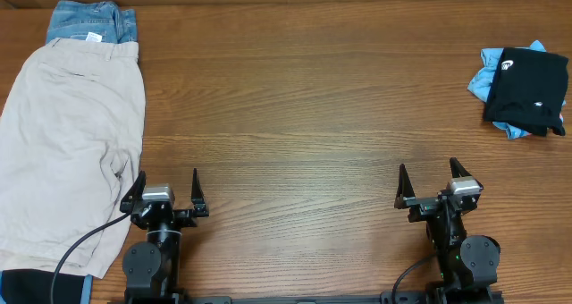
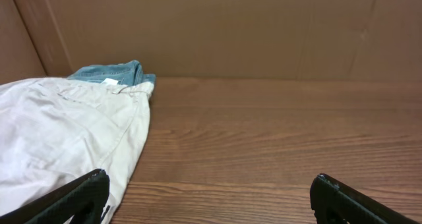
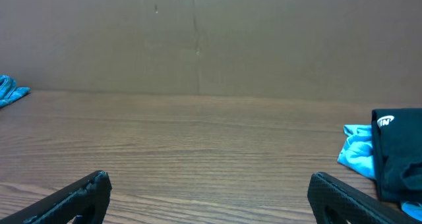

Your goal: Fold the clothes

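Beige shorts lie spread flat at the table's left, also in the left wrist view. Blue denim lies folded just beyond them, also in the left wrist view. A folded black T-shirt with a small white logo rests on a light-blue tee at the far right; both show in the right wrist view, the black one and the blue one. My left gripper is open and empty beside the shorts' hem. My right gripper is open and empty over bare wood.
The wooden table is backed by a brown cardboard wall. A bit of black and blue cloth shows at the front left corner. A cable crosses the shorts near the left arm's base.
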